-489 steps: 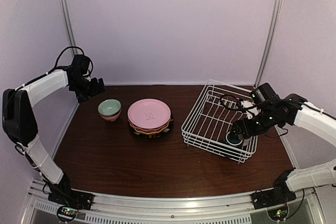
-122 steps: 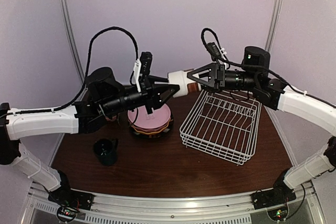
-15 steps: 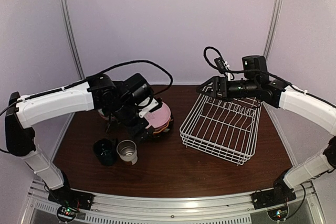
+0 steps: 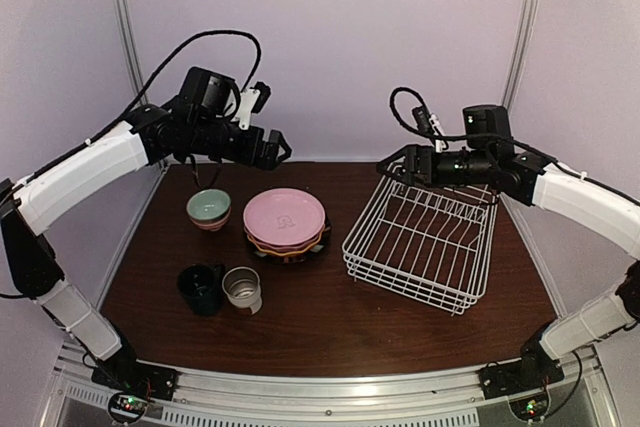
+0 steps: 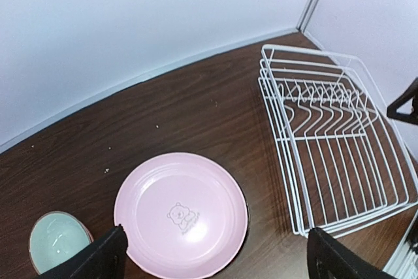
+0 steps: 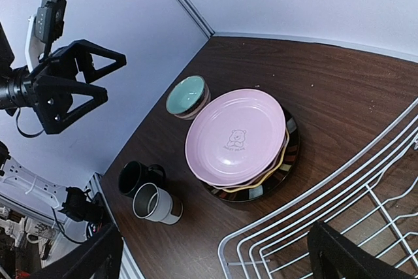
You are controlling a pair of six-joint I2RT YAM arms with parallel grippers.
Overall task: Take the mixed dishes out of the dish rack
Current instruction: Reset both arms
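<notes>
My left end effector [image 4: 278, 150] hangs high over the back left of the bench [image 4: 300, 337]. Its two fingers are spread wide apart and hold nothing. My right end effector [image 4: 388, 169] hangs by the far left corner of the dish rack [image 4: 349, 232]. Its fingers are spread wide too, and it holds nothing.

The white wire dish rack sits on the right side of the bench. Its long sides run from the back wall toward me, turned a little to one side. A row of prongs stands up across the middle.

The dishes are on the bench, left of the rack. The pink plate [image 4: 285, 215] lies flat on top of a stack, with a little bear drawn in its middle. A yellow wavy plate edge [image 6: 273, 173] peeks out under it, and a black-rimmed plate [image 6: 287, 158] is at the bottom. The stack is just beside the rack but not touching it.

The pale green bowl [image 4: 208, 207] sits left of the stack, open side up, inside another bowl.

Nearer to me, a black cup [image 4: 200, 289] and a grey cup [image 4: 243, 289] sit side by side, touching.
</notes>
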